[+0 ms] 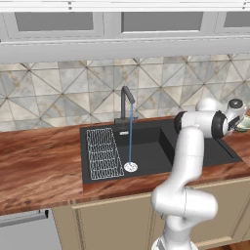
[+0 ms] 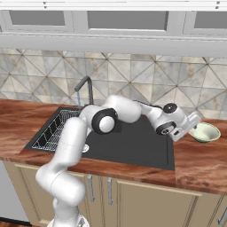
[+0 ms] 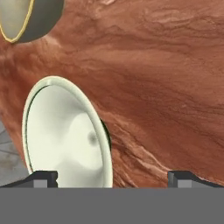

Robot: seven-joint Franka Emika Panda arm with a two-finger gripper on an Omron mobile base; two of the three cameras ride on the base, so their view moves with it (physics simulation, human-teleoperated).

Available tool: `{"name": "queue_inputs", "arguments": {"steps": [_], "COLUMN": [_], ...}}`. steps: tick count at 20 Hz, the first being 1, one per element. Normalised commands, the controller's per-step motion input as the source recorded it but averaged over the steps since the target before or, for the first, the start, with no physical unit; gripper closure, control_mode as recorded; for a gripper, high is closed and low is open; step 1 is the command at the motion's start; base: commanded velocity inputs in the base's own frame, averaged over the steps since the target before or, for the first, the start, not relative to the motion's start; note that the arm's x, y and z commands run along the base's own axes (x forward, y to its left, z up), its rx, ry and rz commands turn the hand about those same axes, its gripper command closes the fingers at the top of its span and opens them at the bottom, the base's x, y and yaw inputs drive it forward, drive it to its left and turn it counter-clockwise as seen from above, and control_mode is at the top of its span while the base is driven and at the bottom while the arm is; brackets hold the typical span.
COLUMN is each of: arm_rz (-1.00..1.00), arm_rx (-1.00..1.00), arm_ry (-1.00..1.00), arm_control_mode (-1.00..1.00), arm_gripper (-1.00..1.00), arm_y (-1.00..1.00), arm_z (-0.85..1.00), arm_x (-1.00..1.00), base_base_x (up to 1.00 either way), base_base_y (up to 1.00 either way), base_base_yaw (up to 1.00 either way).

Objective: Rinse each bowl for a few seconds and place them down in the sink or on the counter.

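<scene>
Water is running in a thin blue stream from the dark faucet onto the round silver drain of the black sink, where a white wire rack is lying along the left wall. Right of the basin, the white arm is reaching across to the reddish, streaky wood-grain tabletop. There the gripper is hanging with its fingers spread wide and holding nothing, just beside the pale cream-green bowl. In the hand view that bowl is showing a smooth, glossy hollow and a whitish rim, its near edge sitting between the two tips. A darker olive-yellow bowl is resting farther off on the wood. The grasp looks not yet begun. It would likely go best with one finger inside the rim and one outside, pinching the thin wall squarely, since the slick curved surface could slip.
</scene>
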Motion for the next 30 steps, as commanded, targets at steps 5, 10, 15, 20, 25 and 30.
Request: {"name": "queue_inputs", "arguments": {"steps": [5,10,15,20,25,30], "arm_rz": [0.00,0.00,0.00,0.01,0.00,0.01], "arm_rx": [0.01,0.01,0.00,0.00,0.00,0.01], "arm_ry": [0.02,0.02,0.03,0.01,0.01,0.03], "arm_control_mode": [-1.00,-1.00,-1.00,-1.00,-1.00,-1.00], "arm_gripper": [-1.00,-1.00,-1.00,-1.00,1.00,1.00], "arm_y": [-0.15,-0.14,-0.11,-0.09,-0.08,-0.06], "arm_z": [-0.17,-0.16,-0.17,-0.13,-0.11,-0.07], "arm_x": [0.17,0.19,0.23,0.26,0.16,0.04], "base_base_x": [0.00,0.00,0.00,0.00,0.00,0.00], "base_base_y": [0.00,0.00,0.00,0.00,0.00,0.00], "base_base_yaw": [0.00,0.00,0.00,0.00,0.00,0.00]}}
